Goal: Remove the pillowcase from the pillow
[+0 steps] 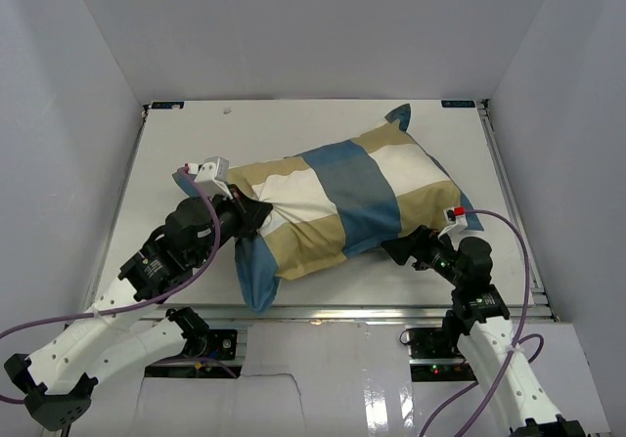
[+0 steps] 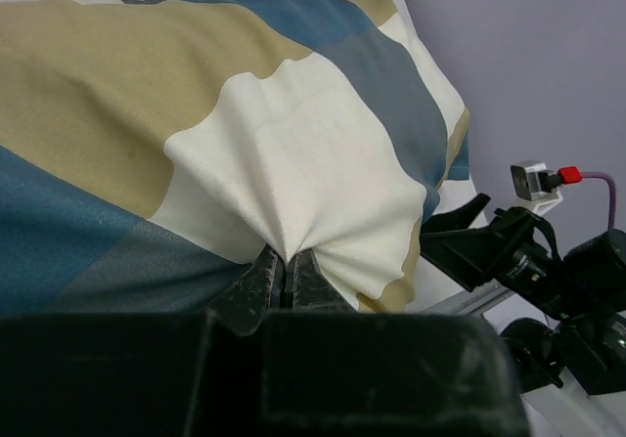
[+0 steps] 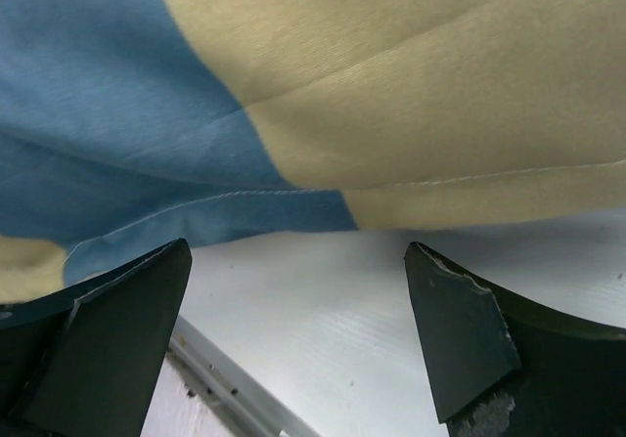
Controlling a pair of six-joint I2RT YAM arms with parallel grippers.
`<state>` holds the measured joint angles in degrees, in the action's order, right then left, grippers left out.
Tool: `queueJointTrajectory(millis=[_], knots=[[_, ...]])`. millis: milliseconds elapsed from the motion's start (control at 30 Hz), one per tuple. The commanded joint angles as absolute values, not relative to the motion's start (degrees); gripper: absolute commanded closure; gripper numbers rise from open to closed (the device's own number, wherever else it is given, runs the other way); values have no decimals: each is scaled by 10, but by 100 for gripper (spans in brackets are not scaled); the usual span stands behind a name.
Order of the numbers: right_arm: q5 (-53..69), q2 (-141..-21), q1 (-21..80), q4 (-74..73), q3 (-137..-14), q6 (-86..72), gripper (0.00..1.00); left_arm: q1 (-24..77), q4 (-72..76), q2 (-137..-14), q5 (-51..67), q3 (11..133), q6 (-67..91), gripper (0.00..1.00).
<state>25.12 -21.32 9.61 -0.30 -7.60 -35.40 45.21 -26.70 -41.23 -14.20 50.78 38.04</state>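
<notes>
The pillowcase (image 1: 342, 197), in blue, tan and cream blocks, lies across the middle of the table and fully covers the pillow, which is hidden inside. My left gripper (image 1: 256, 214) is shut on a pinch of cream pillowcase fabric at its left end; in the left wrist view the cloth (image 2: 293, 163) bunches into folds at the closed fingertips (image 2: 286, 261). My right gripper (image 1: 403, 249) is open and empty at the pillowcase's near right edge. In the right wrist view the blue and tan fabric (image 3: 342, 95) hangs just beyond the spread fingers (image 3: 460, 339), not touching.
The white table (image 1: 323, 281) has a metal rail (image 1: 391, 312) along its near edge. White walls enclose the left, back and right sides. Purple cables (image 1: 509, 251) run from both wrists. The right arm (image 2: 548, 261) shows in the left wrist view.
</notes>
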Motion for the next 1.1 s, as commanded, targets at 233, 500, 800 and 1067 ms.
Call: queueJointTrajectory(millis=[233,500,800,1067], knots=[[178,-286,112,254,-12,-425,18,452,-215,-393,-87,526,411,100],[147,-327,122,401,41,-468,42,452,-207,-354,-63,482,430,100],[119,-317,127,356,13,-434,92,452,-203,-333,-50,455,426,100],[18,-160,127,114,-178,-347,92,452,-200,-376,58,519,387,100]])
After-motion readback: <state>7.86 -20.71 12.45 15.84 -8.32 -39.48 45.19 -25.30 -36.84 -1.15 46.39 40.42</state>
